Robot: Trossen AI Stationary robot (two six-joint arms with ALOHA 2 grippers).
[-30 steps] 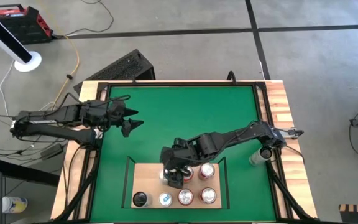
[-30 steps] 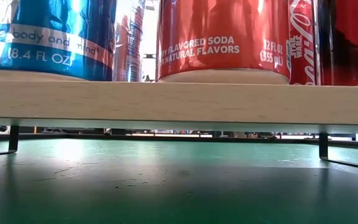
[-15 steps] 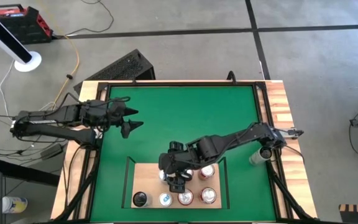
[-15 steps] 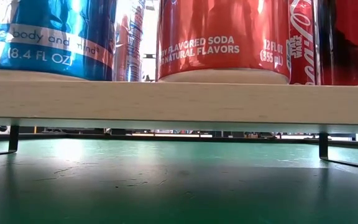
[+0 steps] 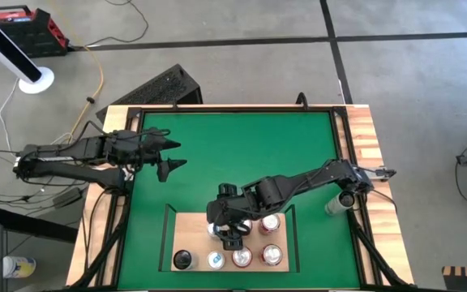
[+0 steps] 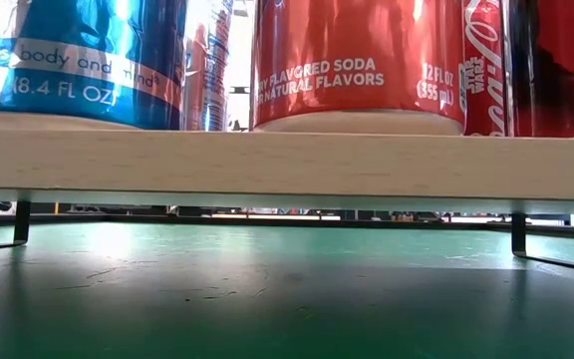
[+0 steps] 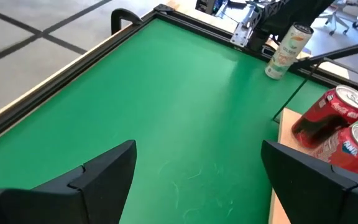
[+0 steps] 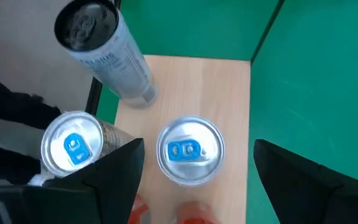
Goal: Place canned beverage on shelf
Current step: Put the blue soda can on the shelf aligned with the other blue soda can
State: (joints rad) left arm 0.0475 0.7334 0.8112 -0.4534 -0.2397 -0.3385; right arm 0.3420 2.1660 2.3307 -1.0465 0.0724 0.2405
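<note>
Right pincer (image 5: 231, 236) hangs spread above a blue-topped can (image 8: 190, 151) standing on the shelf (image 5: 191, 225), gripping nothing; looks like it's open for a grasp. Next I'd close it. Left pincer (image 5: 171, 156) waits spread, far from the shelf.

Right gripper (image 5: 232, 236) hovers open over cans on the shelf (image 5: 191, 224); left arm waits aside.

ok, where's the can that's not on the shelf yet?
High view: the tall pale can stands at the mat's right edge, beside the right arm's base, right of the shelf.
</note>
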